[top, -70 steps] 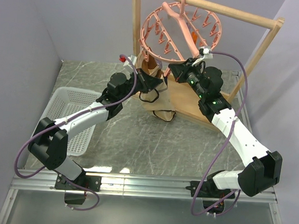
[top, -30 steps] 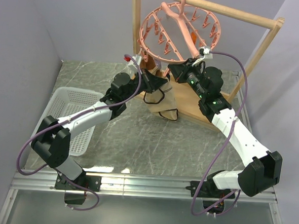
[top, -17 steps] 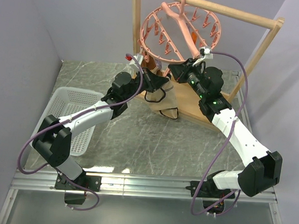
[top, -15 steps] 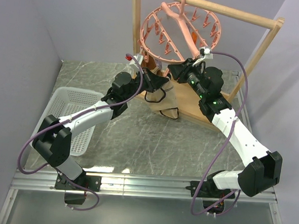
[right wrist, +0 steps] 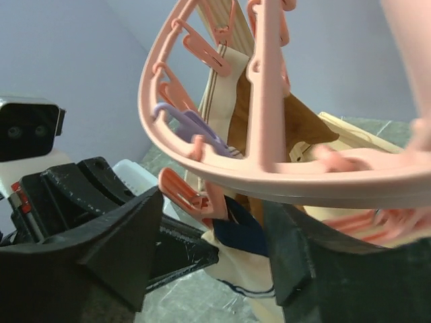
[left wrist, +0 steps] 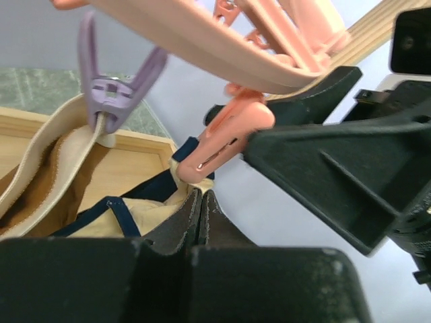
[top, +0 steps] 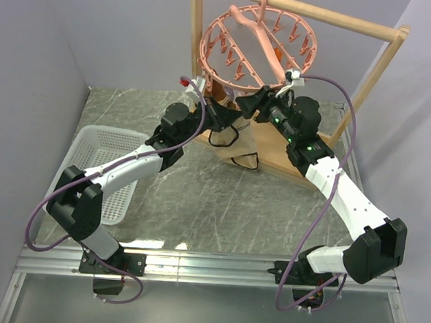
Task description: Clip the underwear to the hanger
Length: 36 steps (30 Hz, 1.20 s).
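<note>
The salmon-pink ring hanger [top: 263,40] hangs from the wooden rack. The beige underwear [top: 242,145] with dark trim dangles below its near rim. In the left wrist view a pink peg [left wrist: 222,138] bites the underwear [left wrist: 145,219] at its top edge. My left gripper [left wrist: 199,195] is shut on that same edge just under the peg. My right gripper [right wrist: 212,208] stands open, its fingers on either side of the peg [right wrist: 192,195], touching nothing. Both grippers, left [top: 231,117] and right [top: 252,101], meet under the ring.
A purple peg [left wrist: 108,94] holds a brown garment [left wrist: 60,161] on the ring beside the underwear. The wooden rack [top: 334,19] stands on a wooden base [top: 275,147] at the back. A white basket [top: 92,143] sits at the left.
My right gripper has opened and let go of the pink peg, which now grips the underwear's edge. The left gripper holds about where it was.
</note>
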### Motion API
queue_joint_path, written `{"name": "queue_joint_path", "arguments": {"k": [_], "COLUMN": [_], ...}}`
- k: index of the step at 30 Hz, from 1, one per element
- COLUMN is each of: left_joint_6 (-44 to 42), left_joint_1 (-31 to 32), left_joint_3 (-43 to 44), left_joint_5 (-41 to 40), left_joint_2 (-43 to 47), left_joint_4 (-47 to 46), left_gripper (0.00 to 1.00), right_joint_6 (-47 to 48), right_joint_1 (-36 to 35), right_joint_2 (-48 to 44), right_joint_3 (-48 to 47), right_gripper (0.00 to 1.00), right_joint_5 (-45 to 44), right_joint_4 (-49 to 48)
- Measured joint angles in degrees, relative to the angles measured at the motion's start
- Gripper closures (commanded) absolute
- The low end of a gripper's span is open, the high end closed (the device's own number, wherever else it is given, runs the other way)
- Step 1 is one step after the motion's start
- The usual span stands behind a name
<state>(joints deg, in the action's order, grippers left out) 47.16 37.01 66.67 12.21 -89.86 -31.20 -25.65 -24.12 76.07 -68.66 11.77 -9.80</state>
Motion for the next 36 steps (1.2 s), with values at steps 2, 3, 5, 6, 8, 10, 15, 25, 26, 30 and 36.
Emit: {"name": "queue_joint_path", "arguments": {"k": [2, 3, 5, 6, 8, 10, 15, 25, 26, 30, 36], "left_joint_6": [-0.1, -0.3, -0.9, -1.1, -1.8, -2.6, -4.5, -19.5, -20.9, -24.7, -26.9], "left_joint_1": [-0.4, -0.7, -1.6, -2.1, -3.1, -4.0, -6.3, -7.8, -7.8, -7.8, -7.8], "left_joint_3": [0.0, 0.0, -0.1, -0.3, -0.9, -1.4, -1.8, -8.6, -9.3, -11.5, -12.4], "left_joint_5": [0.0, 0.0, 0.0, 0.0, 0.0, 0.0, 0.0, 8.3, 9.5, 12.9, 14.6], "left_joint_2": [0.0, 0.0, 0.1, 0.3, 0.9, 1.7, 3.3, 11.3, 12.3, 15.0, 15.1], "left_joint_4": [0.7, 1.1, 2.2, 2.8, 4.0, 5.5, 8.2, 13.6, 14.1, 15.0, 15.3], "left_gripper": [0.89, 0.87, 0.80, 0.78, 0.71, 0.62, 0.56, 0.42, 0.41, 0.38, 0.39], "right_joint_6": [0.3, 0.5, 1.1, 1.4, 2.2, 2.8, 4.6, 8.7, 8.8, 9.0, 12.7], "right_joint_1": [0.0, 0.0, 0.0, 0.0, 0.0, 0.0, 0.0, 0.4, 0.4, 0.4, -1.7], "right_joint_2": [-0.2, -0.3, -1.4, -2.2, -4.2, -6.5, -12.1, -19.1, -19.2, -18.3, -17.0], "right_joint_3": [0.0, 0.1, 1.0, 1.8, 3.7, 5.8, 11.8, 18.8, 18.8, 18.8, 16.8], "right_gripper": [0.23, 0.22, 0.18, 0.18, 0.18, 0.18, 0.18, 0.19, 0.19, 0.20, 0.24], "right_joint_5": [0.2, 0.2, 0.4, 0.4, 0.5, 0.7, 1.3, 2.4, 2.7, 3.0, 1.9], "right_joint_4": [0.3, 0.5, 0.4, 0.5, 0.3, 0.1, -0.9, -4.0, -4.3, -5.3, -4.3]}}
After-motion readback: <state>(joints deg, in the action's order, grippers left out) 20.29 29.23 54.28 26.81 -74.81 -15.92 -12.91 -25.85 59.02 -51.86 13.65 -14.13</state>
